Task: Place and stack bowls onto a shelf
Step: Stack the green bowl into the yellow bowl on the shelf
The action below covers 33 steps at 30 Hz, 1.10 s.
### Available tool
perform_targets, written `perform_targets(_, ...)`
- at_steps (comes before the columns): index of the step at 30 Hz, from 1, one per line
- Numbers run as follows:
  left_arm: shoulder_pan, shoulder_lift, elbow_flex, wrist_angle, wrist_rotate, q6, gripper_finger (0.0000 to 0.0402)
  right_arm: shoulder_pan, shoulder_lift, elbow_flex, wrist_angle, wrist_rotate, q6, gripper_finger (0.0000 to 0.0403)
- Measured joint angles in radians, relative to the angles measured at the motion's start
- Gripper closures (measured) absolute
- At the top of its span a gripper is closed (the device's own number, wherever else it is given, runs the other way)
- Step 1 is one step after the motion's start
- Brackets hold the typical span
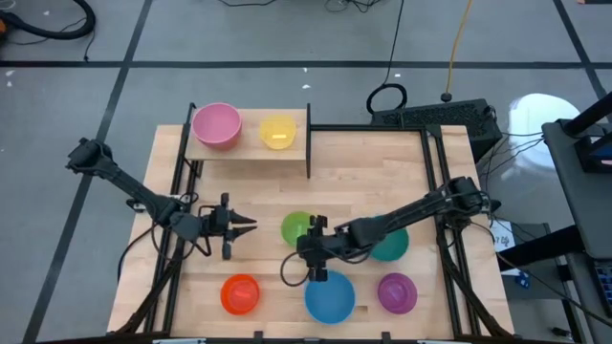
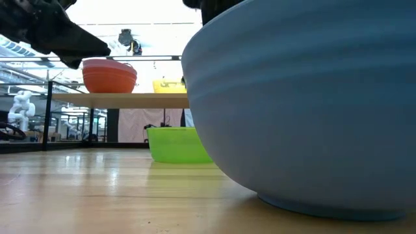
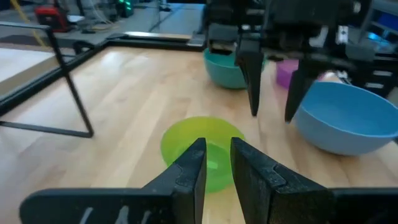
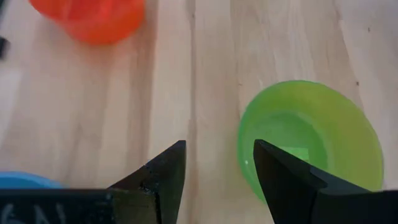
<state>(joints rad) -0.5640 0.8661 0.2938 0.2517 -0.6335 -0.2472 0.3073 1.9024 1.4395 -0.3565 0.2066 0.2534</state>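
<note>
High view: the shelf (image 1: 251, 153) sits at the table's (image 1: 363, 182) far edge, left of centre, its long side running along that edge. On it the pink bowl (image 1: 216, 125) and yellow bowl (image 1: 277, 132) stand side by side, mouths up. Every other bowl is round, upright and down on the tabletop: green (image 1: 295, 227) in the middle, teal (image 1: 390, 243) to its right, then orange (image 1: 240, 294), blue (image 1: 330, 295) and purple (image 1: 397, 292) in a row along the near edge.

The left gripper (image 1: 246, 225) hangs just left of the green bowl, pointing at it across the table. From its wrist camera the two fingers (image 3: 186, 180) stand only a narrow slit apart, empty, with the green bowl (image 3: 200, 151) right ahead of the tips.

The right gripper (image 1: 316, 263) is between the green and blue bowls, reaching in from the right. Its wrist view looks down on bare wood, jaws parted to a moderate gap with nothing in them; one finger (image 4: 292, 180) overlaps the rim of the green bowl (image 4: 311, 140), but I cannot tell whether it touches.
</note>
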Motion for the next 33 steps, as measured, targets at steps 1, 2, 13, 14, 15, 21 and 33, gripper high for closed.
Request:
perform_targets(1,-0.007,0.000,-0.002,0.002,-0.017,-0.006,0.0325,-0.002,0.007,0.000,0.000,0.001,-0.016,0.0222)
perform_targets(2,-0.013,0.000,-0.005,0.002,-0.028,-0.012,0.0325,-0.005,0.011,0.000,-0.002,0.000,-0.037,0.0222)
perform_targets(13,-0.036,0.000,-0.011,0.001,-0.051,-0.018,0.0325,-0.049,0.084,0.001,-0.029,-0.027,-0.117,0.0244)
perform_targets(14,-0.036,0.000,-0.011,0.001,-0.051,-0.018,0.0325,-0.055,0.089,0.001,-0.035,-0.025,-0.119,0.0250)
perform_targets(15,-0.036,0.000,-0.011,0.001,-0.051,-0.018,0.0325,-0.062,0.092,0.000,-0.035,-0.027,-0.122,0.0256)
perform_targets(21,-0.036,0.000,-0.011,-0.001,-0.051,-0.019,0.0325,-0.093,0.092,-0.012,-0.030,-0.079,-0.162,0.0306)
perform_targets(33,-0.036,0.000,-0.011,-0.001,-0.050,-0.032,0.0325,-0.105,0.064,-0.077,0.022,-0.107,-0.187,0.0395)
